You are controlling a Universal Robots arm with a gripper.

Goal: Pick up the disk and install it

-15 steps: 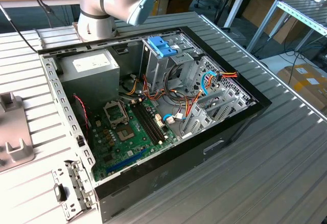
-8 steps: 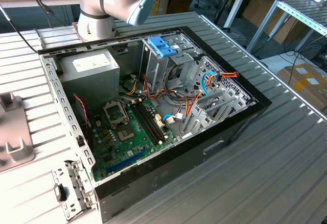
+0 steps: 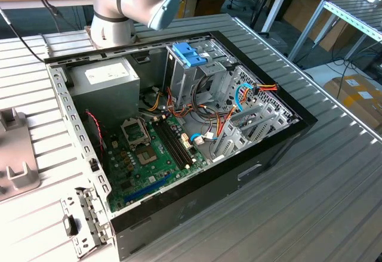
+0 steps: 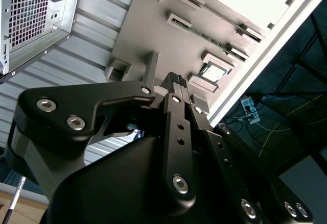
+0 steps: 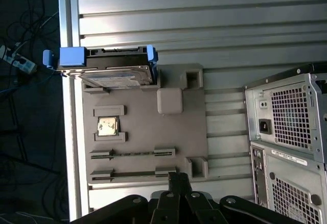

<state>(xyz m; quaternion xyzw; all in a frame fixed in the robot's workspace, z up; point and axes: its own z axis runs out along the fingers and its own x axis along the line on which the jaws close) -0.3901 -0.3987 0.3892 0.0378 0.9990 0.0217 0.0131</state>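
The pick-up step is in hand and, by my judgement, not yet begun. The gripper (image 5: 178,177) is closed down narrow with nothing between its fingertips, as seen in both wrist views. It hangs over the end of the grey fixture tray (image 5: 145,132) opposite the disk (image 5: 110,75).

The disk, grey metal in its light-blue rails (image 5: 71,56), stands on edge on the tray at the desk (image 5: 204,20) edge, well apart from the gripper.

In the exterior view the open computer case (image 3: 179,125) sits mid-frame, with the arm (image 3: 128,2) at the top. A grasp calls for jaws parted wider than the drive and squared across it.
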